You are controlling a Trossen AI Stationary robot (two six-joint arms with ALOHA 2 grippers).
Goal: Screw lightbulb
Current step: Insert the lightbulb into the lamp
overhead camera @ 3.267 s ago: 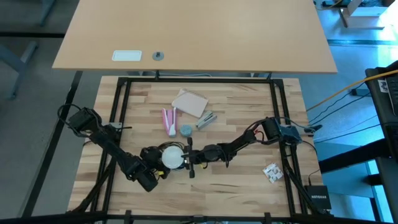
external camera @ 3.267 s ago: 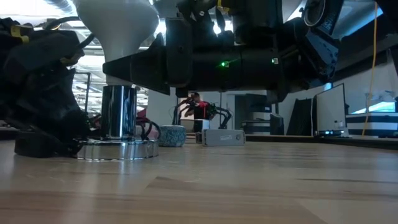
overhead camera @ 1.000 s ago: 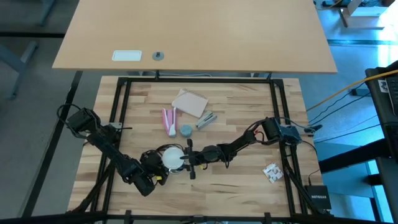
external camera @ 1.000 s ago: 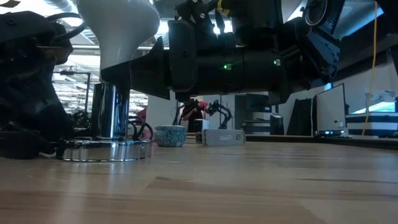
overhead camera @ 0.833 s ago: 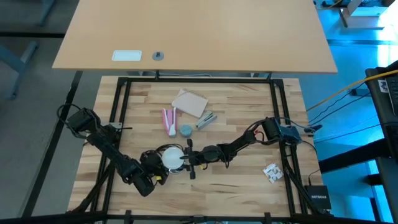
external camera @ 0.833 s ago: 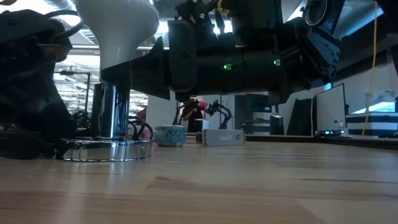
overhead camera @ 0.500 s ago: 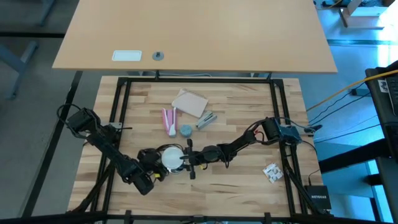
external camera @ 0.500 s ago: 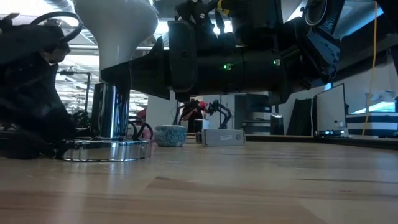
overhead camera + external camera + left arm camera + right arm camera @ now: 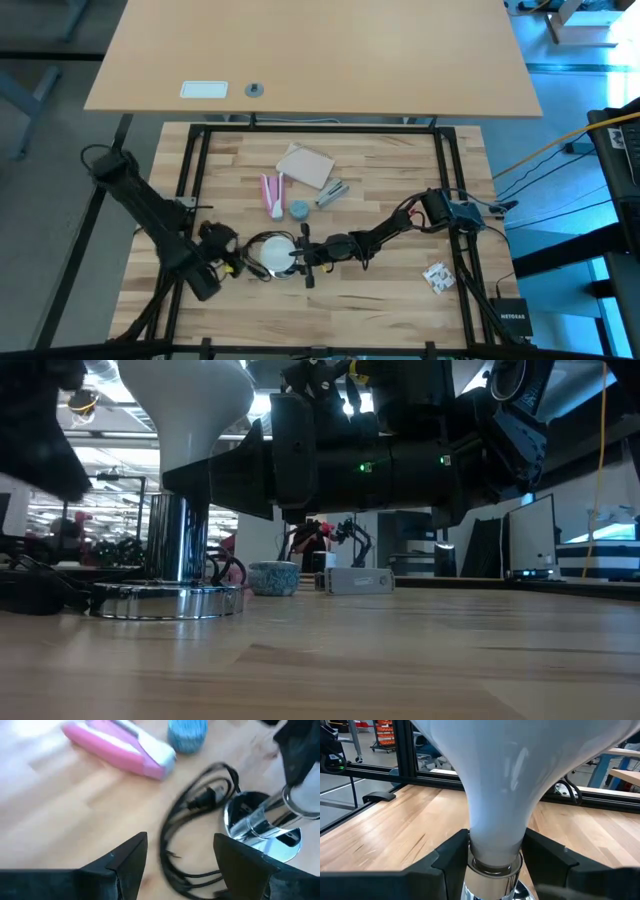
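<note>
Lightbulb [image 9: 495,795] neck clamped between right gripper [image 9: 492,855] fingers; left gripper [image 9: 177,855] wide, apart.

One camera looks straight down on the whole bench [image 9: 400,170]; another sits at bench level, facing the room. Each wrist camera looks close past its own fingers. All four share the lightbulb [image 9: 277,252] on its chrome socket [image 9: 185,550]

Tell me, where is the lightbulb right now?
In the high view the lightbulb stands upright on the shiny socket base near the table's front middle, its neck between the right gripper fingers, the black cord alongside.
</note>
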